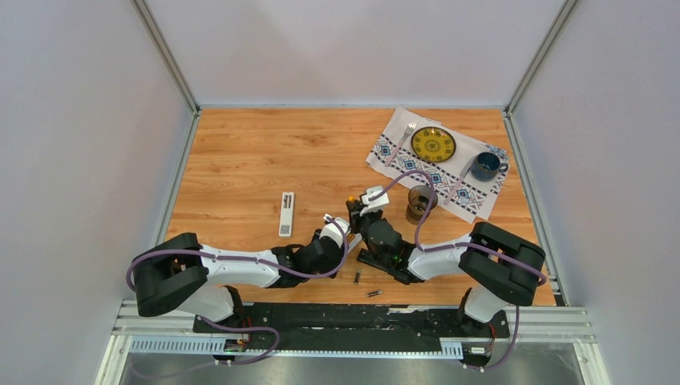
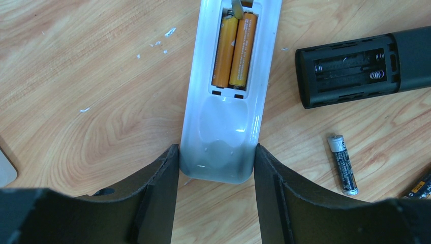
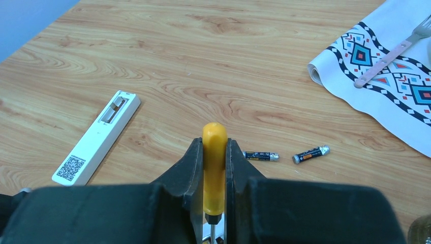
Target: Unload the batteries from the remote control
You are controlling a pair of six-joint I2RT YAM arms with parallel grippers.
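A white remote control (image 2: 226, 117) lies back-up with its compartment open, and two golden-orange batteries (image 2: 234, 51) sit in it side by side. My left gripper (image 2: 217, 162) is shut on the remote's near end, one finger on each side. My right gripper (image 3: 214, 152) is shut on a yellow-handled screwdriver (image 3: 214, 168). Its metal tip (image 2: 236, 7) reaches the far end of the compartment. A black remote (image 2: 366, 68) lies to the right with an empty compartment. Two dark batteries (image 3: 260, 155) (image 3: 311, 154) lie loose on the table, both in the left wrist view (image 2: 343, 163).
A long white cover with a QR code (image 1: 286, 213) lies behind the left arm. A patterned placemat (image 1: 473, 196) at the back right holds a yellow plate (image 1: 433, 143), a blue cup (image 1: 486, 165) and a fork (image 3: 391, 51). A brown glass (image 1: 419, 200) stands beside the right arm.
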